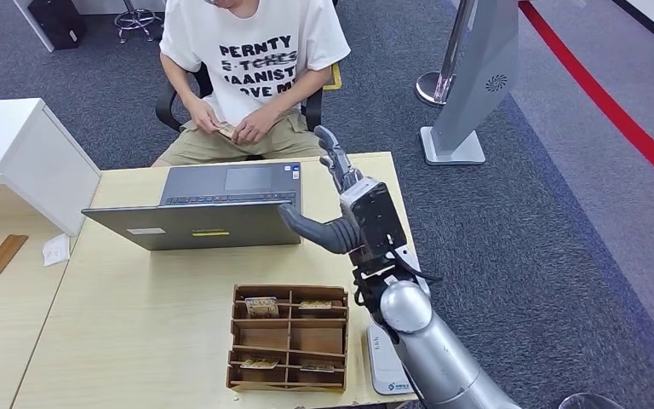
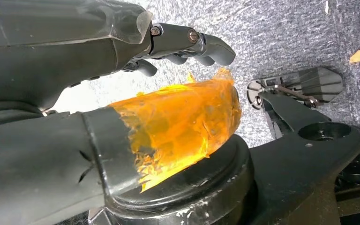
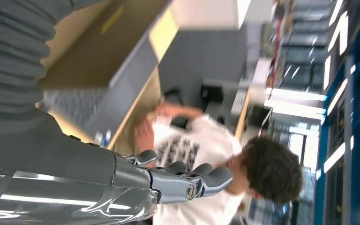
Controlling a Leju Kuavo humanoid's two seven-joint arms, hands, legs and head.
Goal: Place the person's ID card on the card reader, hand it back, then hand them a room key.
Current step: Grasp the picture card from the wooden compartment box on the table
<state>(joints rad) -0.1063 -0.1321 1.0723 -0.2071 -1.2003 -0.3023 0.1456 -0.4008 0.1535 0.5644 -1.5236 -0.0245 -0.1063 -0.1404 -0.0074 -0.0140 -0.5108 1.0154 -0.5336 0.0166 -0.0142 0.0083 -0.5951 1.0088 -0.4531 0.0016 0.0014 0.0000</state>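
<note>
Right robot hand (image 1: 353,213) raised over desk (image 1: 136,307), fingers spread, holding nothing.
Left robot hand (image 2: 136,93) loosely open, empty; ID card (image 1: 226,129) in person's hands (image 1: 237,128) beyond laptop (image 1: 209,209).

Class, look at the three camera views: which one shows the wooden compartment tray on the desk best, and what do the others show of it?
The head view shows the wooden compartment tray best: it looks down on the whole tray, with cards lying in several compartments. The right wrist view faces the laptop and the seated person instead; the left wrist view faces the carpet.
</note>
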